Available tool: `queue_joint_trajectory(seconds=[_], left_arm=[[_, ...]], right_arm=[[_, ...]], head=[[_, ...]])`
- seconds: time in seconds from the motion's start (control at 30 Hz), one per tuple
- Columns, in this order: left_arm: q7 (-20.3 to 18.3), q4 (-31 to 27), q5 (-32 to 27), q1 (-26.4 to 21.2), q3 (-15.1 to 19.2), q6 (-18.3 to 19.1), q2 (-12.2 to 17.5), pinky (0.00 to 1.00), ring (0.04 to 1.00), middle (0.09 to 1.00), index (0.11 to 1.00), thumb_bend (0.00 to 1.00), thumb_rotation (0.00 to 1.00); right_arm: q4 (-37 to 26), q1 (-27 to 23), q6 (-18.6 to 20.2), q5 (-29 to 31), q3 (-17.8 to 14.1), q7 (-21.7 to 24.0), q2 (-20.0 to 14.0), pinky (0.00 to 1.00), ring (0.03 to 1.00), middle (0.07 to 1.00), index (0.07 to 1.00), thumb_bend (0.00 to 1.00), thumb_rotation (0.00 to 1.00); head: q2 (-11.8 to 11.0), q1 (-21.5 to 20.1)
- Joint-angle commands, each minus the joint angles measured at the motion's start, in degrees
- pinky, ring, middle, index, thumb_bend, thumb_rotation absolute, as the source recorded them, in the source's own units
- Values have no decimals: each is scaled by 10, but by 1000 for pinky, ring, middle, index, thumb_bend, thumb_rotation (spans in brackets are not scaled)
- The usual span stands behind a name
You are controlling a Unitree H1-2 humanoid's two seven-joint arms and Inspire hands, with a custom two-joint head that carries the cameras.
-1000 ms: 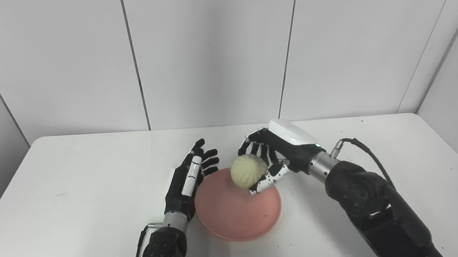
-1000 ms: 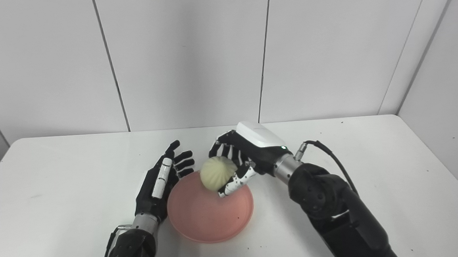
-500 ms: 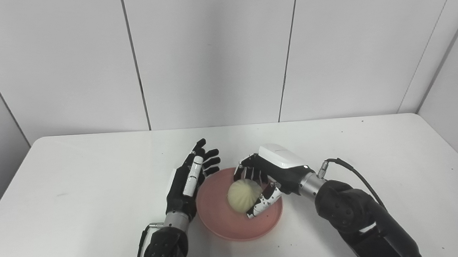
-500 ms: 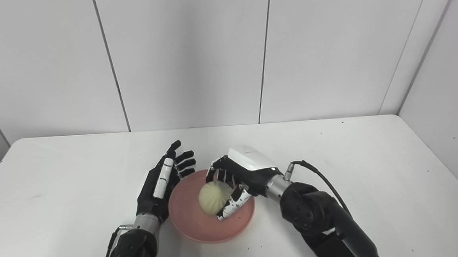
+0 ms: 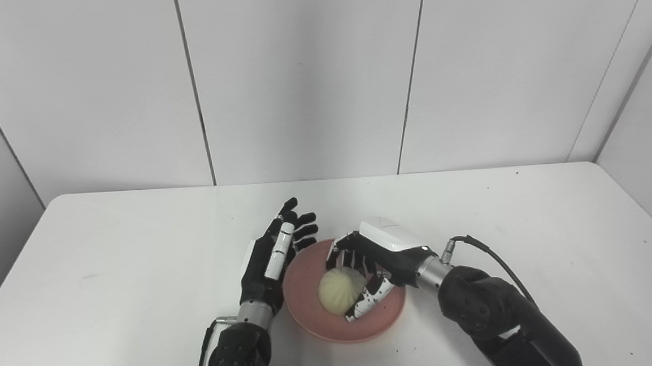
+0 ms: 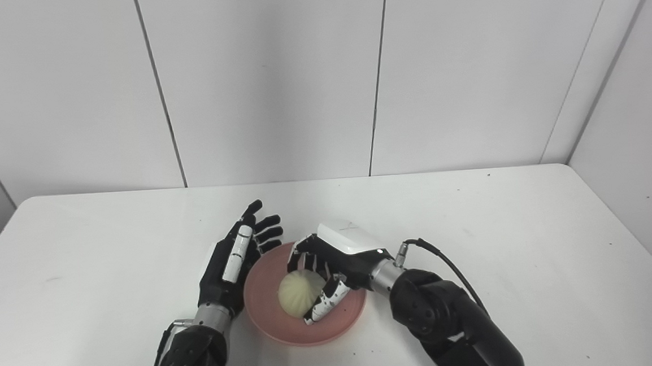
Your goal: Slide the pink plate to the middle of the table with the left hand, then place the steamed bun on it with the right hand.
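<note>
Matt pink plate, smooth pleated steamed bun, glossy-shelled right hand, matt white table.

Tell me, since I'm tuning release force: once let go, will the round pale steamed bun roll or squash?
The round pale steamed bun looks domed, so it might roll slightly, though the shallow pink plate would probably contain it. It looks soft; the right hand cradling it should release gently.
</note>
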Motion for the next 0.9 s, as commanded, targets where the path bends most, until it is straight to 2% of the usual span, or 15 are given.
queue_joint_trajectory(seconds=[0.0,0.03,0.1,0.17,0.2,0.23,0.3,0.37,0.57,0.73,0.87], left_arm=[[-3,14,0,8,-2,11,-3,718,737,739,870,622,788],[-2,13,0,9,-2,11,-4,715,734,731,865,619,783],[-2,12,1,10,-2,10,-4,712,730,737,865,613,779],[-1,10,2,10,-3,10,-4,712,729,743,868,612,779],[0,10,2,10,-2,11,-4,708,729,748,872,610,777],[0,9,2,11,-2,11,-4,706,729,751,874,609,776],[-1,7,1,11,-2,12,-3,698,731,754,876,609,772],[-1,5,1,12,-2,13,-3,694,731,754,877,607,768],[-1,-3,4,16,-4,16,0,694,735,759,879,603,781],[-3,-6,3,17,-4,19,1,699,738,758,877,611,781],[-2,-12,4,19,-5,23,2,700,735,752,876,612,782]], right_arm=[[-23,-21,-7,-4,-7,-8,1,350,423,483,495,530,6],[-25,-20,-8,-4,-7,-7,0,368,442,528,594,722,131],[-29,-18,-9,-3,-7,-2,-2,428,510,601,687,902,262],[-33,-16,-8,-2,-8,2,-5,458,543,628,712,948,298],[-34,-15,-8,-3,-8,4,-7,506,592,662,729,974,323],[-35,-14,-7,-5,-8,5,-7,532,617,679,737,988,335],[-40,-13,-4,-8,-8,9,-10,646,720,744,748,999,368],[-43,-12,-3,-10,-8,12,-11,695,761,773,754,1000,376],[-49,-12,-1,-14,-8,16,-15,712,772,786,755,1000,386],[-58,-6,3,-14,-14,16,-17,703,766,783,748,1000,354],[-73,5,6,-3,-31,8,-13,695,759,772,737,1000,326]], head=[[0,0],[1,1],[2,2],[2,1],[2,1],[2,0],[2,0],[3,1],[4,-2],[5,-2],[6,-3]])
